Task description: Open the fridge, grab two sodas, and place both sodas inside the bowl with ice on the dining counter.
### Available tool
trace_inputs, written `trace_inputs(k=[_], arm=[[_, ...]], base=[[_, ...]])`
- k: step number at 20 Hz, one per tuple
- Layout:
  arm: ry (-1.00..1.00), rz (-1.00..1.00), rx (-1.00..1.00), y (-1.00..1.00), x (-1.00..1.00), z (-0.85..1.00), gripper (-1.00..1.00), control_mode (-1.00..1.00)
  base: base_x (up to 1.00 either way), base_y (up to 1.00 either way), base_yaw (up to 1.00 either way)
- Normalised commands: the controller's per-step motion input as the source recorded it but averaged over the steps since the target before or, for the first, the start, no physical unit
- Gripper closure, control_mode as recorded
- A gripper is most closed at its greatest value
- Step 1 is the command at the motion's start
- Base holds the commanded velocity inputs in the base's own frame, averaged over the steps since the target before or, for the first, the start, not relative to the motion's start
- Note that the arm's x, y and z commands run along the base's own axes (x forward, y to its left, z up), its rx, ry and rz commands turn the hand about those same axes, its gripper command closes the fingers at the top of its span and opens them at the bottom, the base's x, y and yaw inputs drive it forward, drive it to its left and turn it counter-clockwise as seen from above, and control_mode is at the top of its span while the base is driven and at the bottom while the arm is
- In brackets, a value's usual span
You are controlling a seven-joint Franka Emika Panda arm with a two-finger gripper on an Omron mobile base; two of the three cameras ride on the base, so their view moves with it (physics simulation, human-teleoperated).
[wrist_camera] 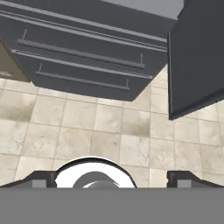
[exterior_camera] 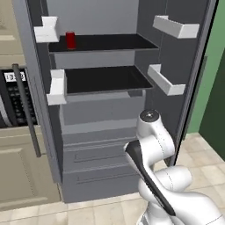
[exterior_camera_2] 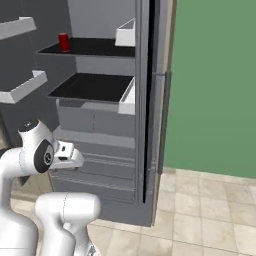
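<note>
The grey fridge point(exterior_camera: 101, 162) stands with both doors swung open, and its dark shelves show in both base views. One red soda point(exterior_camera: 70, 40) point(exterior_camera_2: 64, 42) stands upright at the left of the upper shelf. My arm is folded low in front of the fridge's bottom drawers point(wrist_camera: 83, 57). My gripper point(wrist_camera: 113, 178) points down at the tiled floor, well below the soda, open with nothing between its fingertips point(wrist_camera: 41, 177). The bowl and the dining counter are out of view.
The open right door point(exterior_camera: 184, 79) point(wrist_camera: 197, 57) juts out beside the arm, with white door bins point(exterior_camera: 166, 81) on it. The left door with its bar handle point(exterior_camera: 26, 110) hangs in front of a beige cabinet with a microwave point(exterior_camera: 13, 101). A green wall point(exterior_camera_2: 215, 85) lies to the right.
</note>
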Motion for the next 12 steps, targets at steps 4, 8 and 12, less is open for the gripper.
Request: trace_inputs(k=[4,8,12], arm=[[0.00,0.00,0.00,0.00,0.00,0.00,-1.00,1.00],[0.00,0.00,0.00,0.00,0.00,0.00,-1.00,1.00],[0.00,0.00,0.00,0.00,0.00,0.00,-1.00,1.00]], base=[[0.59,0.25,-0.29],[0.54,0.34,-0.23],[0.40,0.58,-0.18]])
